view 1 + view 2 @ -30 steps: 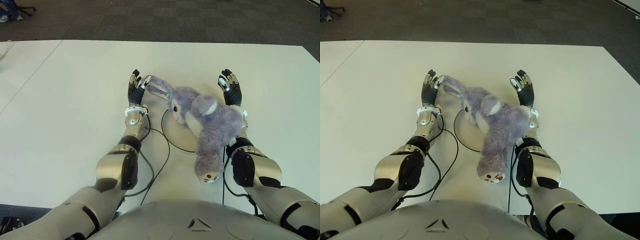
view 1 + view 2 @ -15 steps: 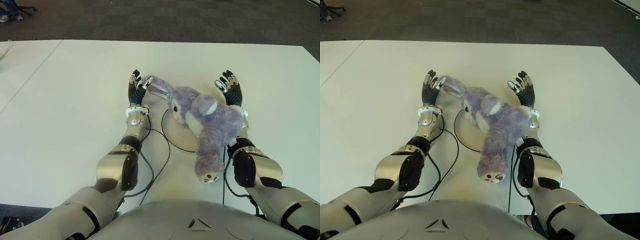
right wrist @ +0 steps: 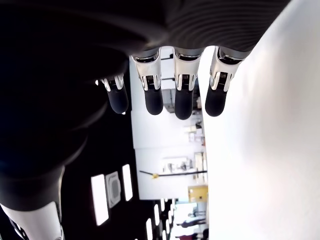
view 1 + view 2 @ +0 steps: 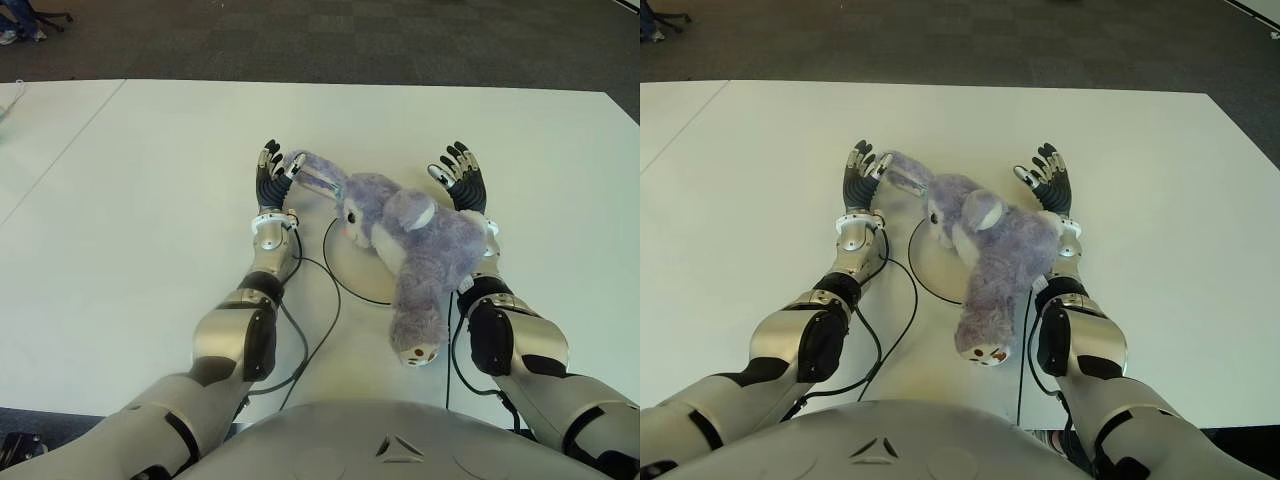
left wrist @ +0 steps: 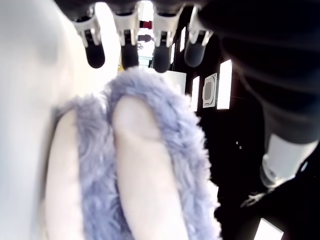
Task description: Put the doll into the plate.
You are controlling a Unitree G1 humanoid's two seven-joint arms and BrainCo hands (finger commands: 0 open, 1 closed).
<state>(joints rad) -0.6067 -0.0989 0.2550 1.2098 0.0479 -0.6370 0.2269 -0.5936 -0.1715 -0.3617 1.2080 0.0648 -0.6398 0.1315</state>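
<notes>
A purple plush rabbit doll (image 4: 410, 240) lies across the round white plate (image 4: 350, 265) on the white table (image 4: 140, 190). Its long axis runs diagonally: the long ear (image 4: 315, 175) stretches away from the robot and toward its left, past the plate's rim, while the legs and a foot with a pale, dotted sole (image 4: 418, 352) trail back toward the robot's body, off the near edge of the plate. The head and upper torso sit over the plate, face turned to the robot's left. The fur is shaggy and lavender, with a smooth, paler lining inside the ear.

The left hand (image 4: 270, 178) lies just beside the ear tip, its dark fingers (image 5: 130, 54) straight and spread, gripping nothing. The right hand (image 4: 460, 178) shows on the doll's other side, apart from it, fingers (image 3: 183, 102) extended and loose, also empty. Black cables (image 4: 315, 310) loop over the table beside the plate.
</notes>
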